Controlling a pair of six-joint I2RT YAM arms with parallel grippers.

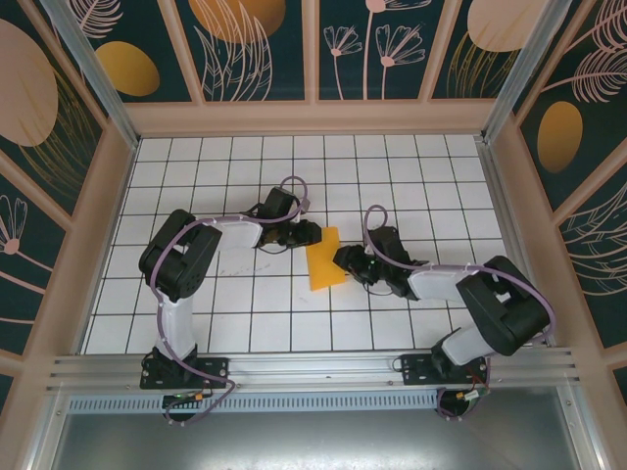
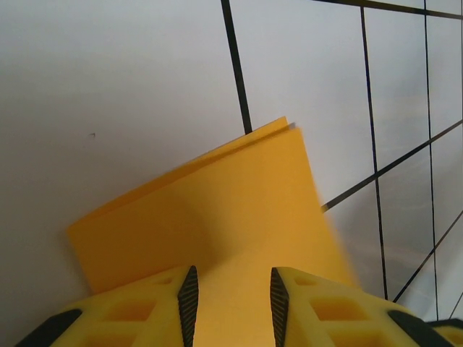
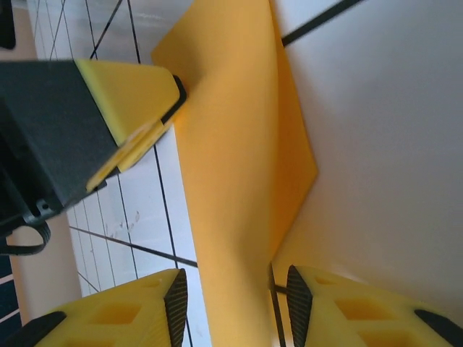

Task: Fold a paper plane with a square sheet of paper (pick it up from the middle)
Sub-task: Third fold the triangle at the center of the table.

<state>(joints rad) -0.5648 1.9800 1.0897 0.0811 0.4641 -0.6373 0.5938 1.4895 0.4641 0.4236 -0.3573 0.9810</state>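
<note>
1. Left gripper (image 1: pixel 313 234): at the upper-left edge of the square sheet of paper (image 1: pixel 325 259), jaws narrowly apart over it.
2. The sheet: folded double, between both grippers.
3. Right gripper (image 1: pixel 342 258): at the sheet's right edge, jaws narrowly apart, paper passing between them.

The square sheet of paper (image 2: pixel 217 210) is thin, matt orange-yellow paper, smooth on its face. The fingers (image 2: pixel 137 309) look like moulded yellow plastic, with black ribbed pads (image 2: pixel 189 300). The white surface (image 1: pixel 245 166) is smooth. Along the bottom of the frame, the rail (image 1: pixel 313 367) is brushed metal.
</note>
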